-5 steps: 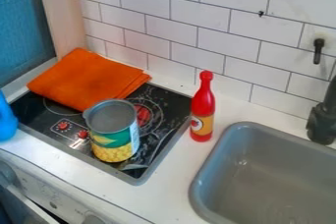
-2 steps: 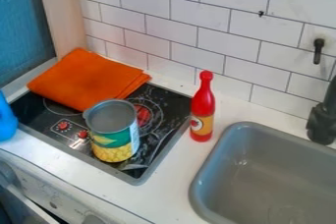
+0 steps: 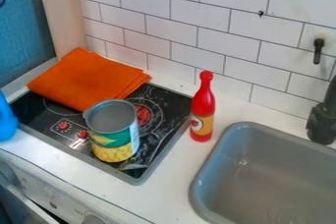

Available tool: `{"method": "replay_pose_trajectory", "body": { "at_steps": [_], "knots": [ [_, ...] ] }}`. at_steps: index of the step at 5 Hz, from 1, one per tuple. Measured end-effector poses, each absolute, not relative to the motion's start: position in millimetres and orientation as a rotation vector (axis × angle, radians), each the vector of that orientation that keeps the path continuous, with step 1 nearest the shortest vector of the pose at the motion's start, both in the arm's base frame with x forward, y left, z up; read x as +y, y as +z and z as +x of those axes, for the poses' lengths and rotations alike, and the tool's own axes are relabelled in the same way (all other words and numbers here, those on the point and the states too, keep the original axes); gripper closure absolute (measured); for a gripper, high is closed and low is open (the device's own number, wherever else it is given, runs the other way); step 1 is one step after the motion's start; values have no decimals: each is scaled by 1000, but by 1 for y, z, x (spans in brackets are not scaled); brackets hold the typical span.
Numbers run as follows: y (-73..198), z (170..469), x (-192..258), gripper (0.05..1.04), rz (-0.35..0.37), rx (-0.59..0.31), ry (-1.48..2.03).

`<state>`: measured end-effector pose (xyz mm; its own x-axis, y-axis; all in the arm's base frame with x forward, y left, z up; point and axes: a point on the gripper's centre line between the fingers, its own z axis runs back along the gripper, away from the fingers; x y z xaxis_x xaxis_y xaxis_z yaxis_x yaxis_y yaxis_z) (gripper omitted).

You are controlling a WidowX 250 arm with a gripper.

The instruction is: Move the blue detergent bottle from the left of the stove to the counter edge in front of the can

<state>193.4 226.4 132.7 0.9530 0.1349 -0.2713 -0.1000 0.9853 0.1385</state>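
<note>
The tiled wall (image 3: 197,36) is rising along the far side, with the white counter (image 3: 164,188) running below it. The grey sink (image 3: 282,179) is taking up the near right, and the black stove (image 3: 174,105) is lying to its left, set into the counter. A blue panel (image 3: 26,31) is standing at the far left.

The orange cloth (image 3: 92,78) is lying folded over the far left part of the stove, its far edge reaching onto the counter. The can (image 3: 115,129) is standing upright on the near part of the stove, its grey top facing up and its label showing green above yellow. The red bottle (image 3: 203,102) is standing upright on the counter between stove and sink, to the right of the can and well apart from it.

The black faucet (image 3: 322,127) is rising at the right edge, by the sink's far side. A blue object (image 3: 7,122) is sitting at the left edge, just beside the stove. A small black hook (image 3: 318,51) is hanging on the wall at the far right. How far the gripper is opening, and whether it is holding anything, I cannot tell.
</note>
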Motion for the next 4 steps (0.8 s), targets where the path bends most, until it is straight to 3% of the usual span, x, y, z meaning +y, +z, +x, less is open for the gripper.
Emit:
{"method": "replay_pose_trajectory", "body": {
  "at_steps": [1, 2, 4],
  "knots": [
    [128, 191, 217, 416, 47, 323, 101],
    [129, 192, 215, 587, 35, 315, 98],
    [140, 196, 208, 594, 15, 287, 107]
  ]
}}
